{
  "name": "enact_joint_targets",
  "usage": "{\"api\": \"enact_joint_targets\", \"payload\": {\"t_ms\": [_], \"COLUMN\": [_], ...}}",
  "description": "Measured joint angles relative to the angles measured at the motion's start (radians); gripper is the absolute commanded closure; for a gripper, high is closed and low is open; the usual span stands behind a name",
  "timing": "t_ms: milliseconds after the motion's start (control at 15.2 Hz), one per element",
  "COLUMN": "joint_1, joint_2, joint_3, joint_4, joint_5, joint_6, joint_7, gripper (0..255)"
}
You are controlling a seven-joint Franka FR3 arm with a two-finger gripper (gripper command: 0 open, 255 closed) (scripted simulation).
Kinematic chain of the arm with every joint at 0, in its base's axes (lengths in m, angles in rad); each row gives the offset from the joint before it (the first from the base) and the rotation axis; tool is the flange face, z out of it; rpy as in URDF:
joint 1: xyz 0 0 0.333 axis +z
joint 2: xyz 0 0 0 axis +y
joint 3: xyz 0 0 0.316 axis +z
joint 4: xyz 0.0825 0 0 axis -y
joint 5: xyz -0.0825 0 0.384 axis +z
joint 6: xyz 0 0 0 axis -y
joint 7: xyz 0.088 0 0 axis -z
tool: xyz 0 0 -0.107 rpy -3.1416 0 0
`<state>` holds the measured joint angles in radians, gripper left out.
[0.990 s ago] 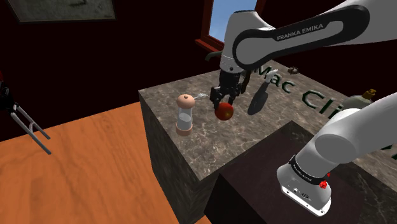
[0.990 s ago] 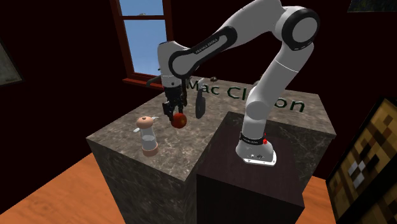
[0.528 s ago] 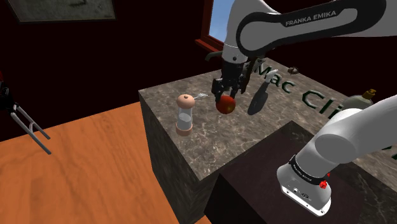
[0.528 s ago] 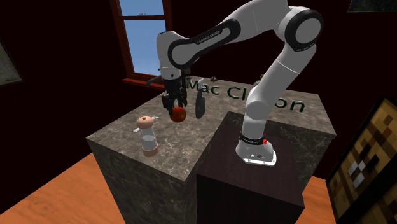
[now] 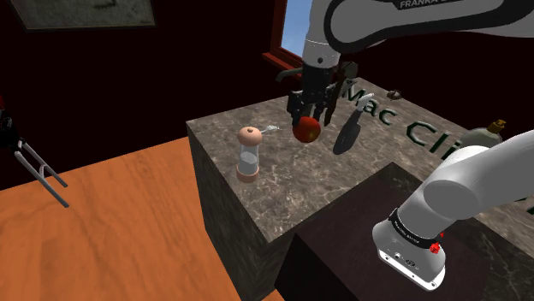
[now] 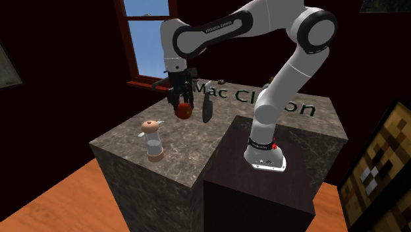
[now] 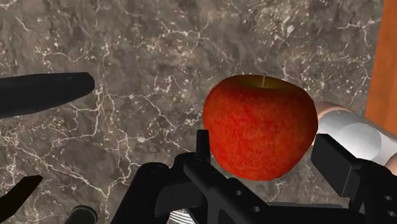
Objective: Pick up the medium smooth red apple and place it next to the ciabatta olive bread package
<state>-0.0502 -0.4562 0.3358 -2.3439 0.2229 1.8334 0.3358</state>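
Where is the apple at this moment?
In the shoulder view the apple is clasped in the gripper over the counter, toward its far side, to the right of the shaker.

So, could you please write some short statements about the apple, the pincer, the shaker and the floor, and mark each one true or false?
1. The pincer is shut on the red apple. True.
2. The apple rests on the marble counter. False: it hangs in the air above the counter.
3. The shaker stands upright on the counter. True.
4. The floor is grey. False: it is orange-brown.
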Motion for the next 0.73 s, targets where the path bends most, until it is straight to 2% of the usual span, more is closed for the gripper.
{"api": "enact_joint_targets", "payload": {"t_ms": [462,726], "joint_1": [-0.004,-0.033], "joint_2": [-0.009,-0.013], "joint_3": [-0.012,-0.068], "joint_4": [0.086,0.079], "joint_5": [-0.008,-0.038], "joint_6": [-0.094,-0.103], "joint_7": [0.006,-0.066], "gripper": [255,255]}}
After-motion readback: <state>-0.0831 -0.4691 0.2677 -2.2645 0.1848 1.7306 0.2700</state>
